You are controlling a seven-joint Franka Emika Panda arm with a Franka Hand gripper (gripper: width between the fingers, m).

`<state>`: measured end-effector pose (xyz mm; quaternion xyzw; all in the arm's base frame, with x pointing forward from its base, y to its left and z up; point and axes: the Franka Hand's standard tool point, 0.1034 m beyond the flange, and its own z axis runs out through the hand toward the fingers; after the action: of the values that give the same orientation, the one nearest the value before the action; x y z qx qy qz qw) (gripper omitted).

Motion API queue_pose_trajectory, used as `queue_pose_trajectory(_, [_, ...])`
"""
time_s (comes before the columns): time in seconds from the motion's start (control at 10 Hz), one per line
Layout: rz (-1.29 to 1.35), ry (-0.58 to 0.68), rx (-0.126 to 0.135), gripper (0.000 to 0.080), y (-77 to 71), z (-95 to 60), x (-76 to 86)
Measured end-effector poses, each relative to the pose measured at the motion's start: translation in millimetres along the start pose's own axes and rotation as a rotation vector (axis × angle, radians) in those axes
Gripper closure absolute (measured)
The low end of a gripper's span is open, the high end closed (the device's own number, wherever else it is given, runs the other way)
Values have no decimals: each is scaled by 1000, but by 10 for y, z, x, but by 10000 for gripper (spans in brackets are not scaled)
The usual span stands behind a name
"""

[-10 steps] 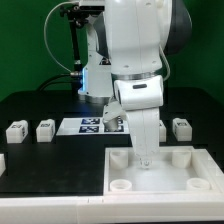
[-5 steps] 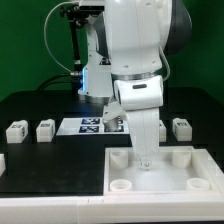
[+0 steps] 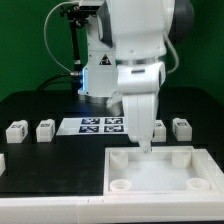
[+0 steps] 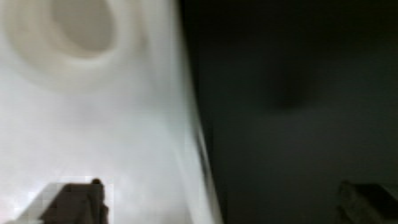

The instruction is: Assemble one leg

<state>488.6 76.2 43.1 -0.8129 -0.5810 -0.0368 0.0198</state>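
Pointing straight down, the arm (image 3: 140, 70) holds its fingers (image 4: 71, 203) wide and empty above the tray (image 3: 160, 172).

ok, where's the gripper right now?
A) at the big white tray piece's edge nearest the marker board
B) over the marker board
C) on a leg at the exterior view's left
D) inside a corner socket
A: the gripper is open and straddles the rim of the tray piece. The wrist view shows white tray under one side and dark table under the other.
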Motion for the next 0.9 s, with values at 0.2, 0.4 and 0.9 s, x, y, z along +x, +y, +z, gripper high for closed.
queue_pose_trajectory(0.2, [351,-8,9,150,-162,-143,179])
queue_pose_trajectory(0.4, [601,6,-7,150,-300,-283,496])
queue_pose_trajectory(0.9, [1177,-7,36,150,-578,-217,707])
